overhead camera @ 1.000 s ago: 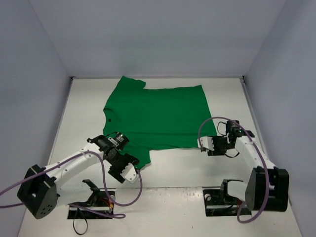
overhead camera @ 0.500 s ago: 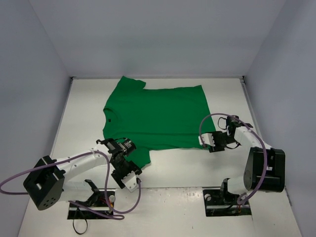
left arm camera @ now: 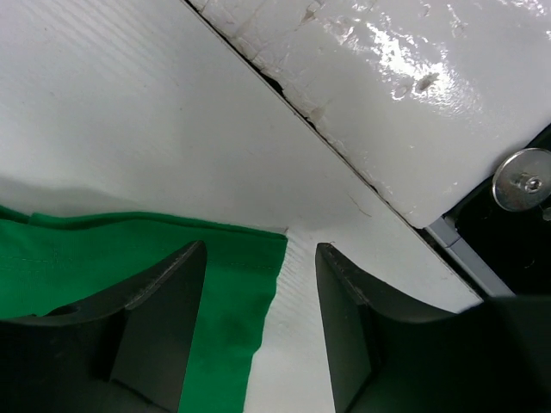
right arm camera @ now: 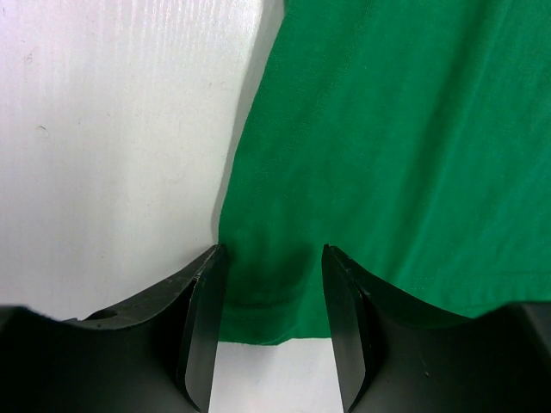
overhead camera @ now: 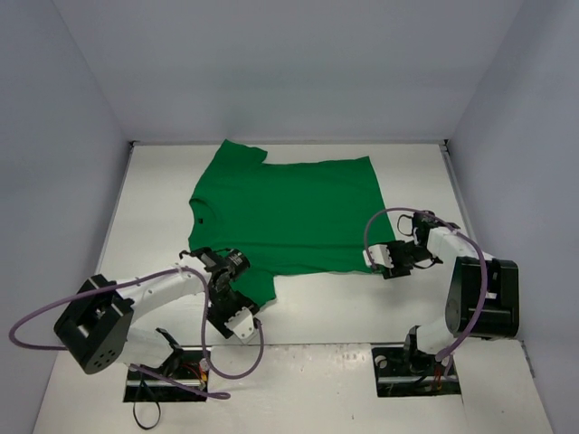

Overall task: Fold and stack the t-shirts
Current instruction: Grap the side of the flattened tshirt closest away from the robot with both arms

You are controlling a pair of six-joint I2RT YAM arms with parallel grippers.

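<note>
W/ the plain bright-green short-sleeved fabric t-shirt (overhead camera: 289, 212) flat on the white tabletop (overhead camera: 317, 307), left gripper (left arm camera: 260, 251) & right gripper (right arm camera: 274, 251), jaws both wide, straddle its near corners: pinch hem fully, shut together b4 lifting.

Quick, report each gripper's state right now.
Left gripper: open, straddling the t-shirt corner, holding nothing.
Right gripper: open over the t-shirt's edge, holding nothing.
</note>
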